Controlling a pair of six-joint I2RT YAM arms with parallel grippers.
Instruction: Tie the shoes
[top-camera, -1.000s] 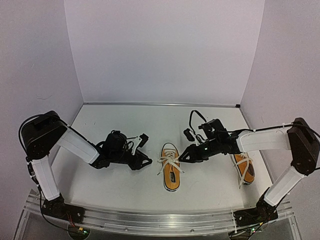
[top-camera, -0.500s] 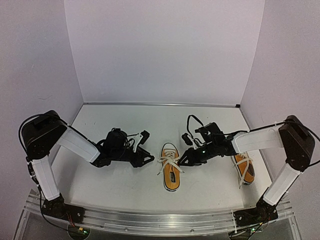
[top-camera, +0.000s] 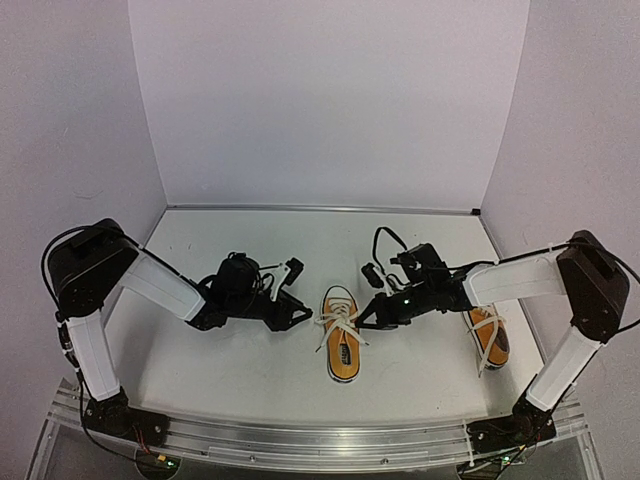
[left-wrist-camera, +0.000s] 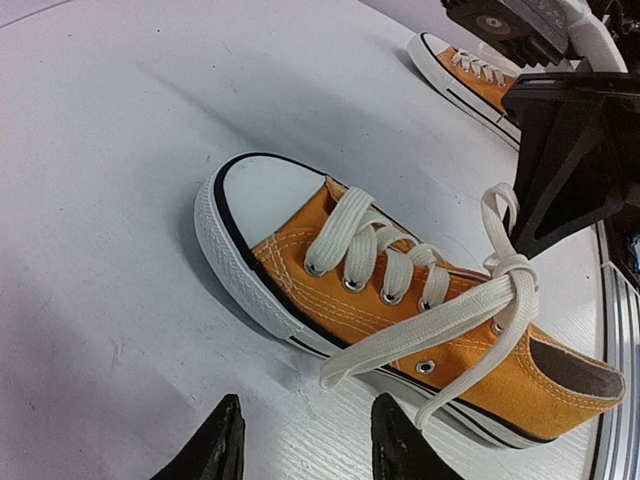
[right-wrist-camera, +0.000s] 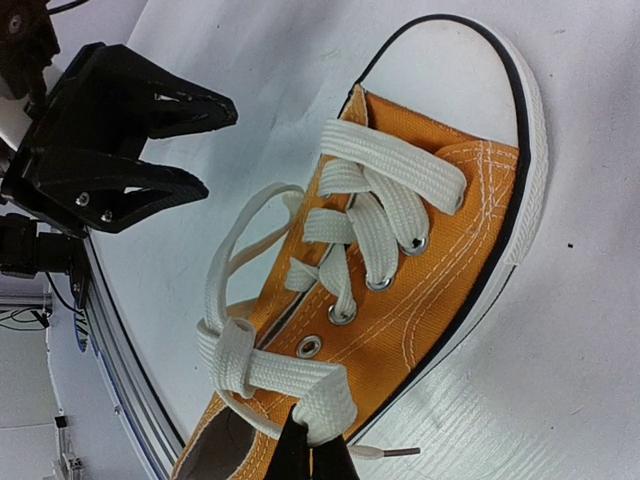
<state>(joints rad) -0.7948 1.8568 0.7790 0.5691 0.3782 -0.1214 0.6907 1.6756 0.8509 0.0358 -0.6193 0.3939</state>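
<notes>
Near the middle of the worktop (top-camera: 250, 375) an orange shoe (top-camera: 341, 345) stands on its sole, toe cap pointing away from the arm bases. Its white lace (right-wrist-camera: 325, 400) is tied in a bow above the top eyelets, with two loops. The right claw (right-wrist-camera: 310, 455) is pressed together, pinching the lace at the shoe's right side. The left claw (left-wrist-camera: 305, 450) is spread and empty, just beside the shoe's left flank, not touching it. The second shoe (top-camera: 487, 338) lies near the right wall, partly under the right arm.
</notes>
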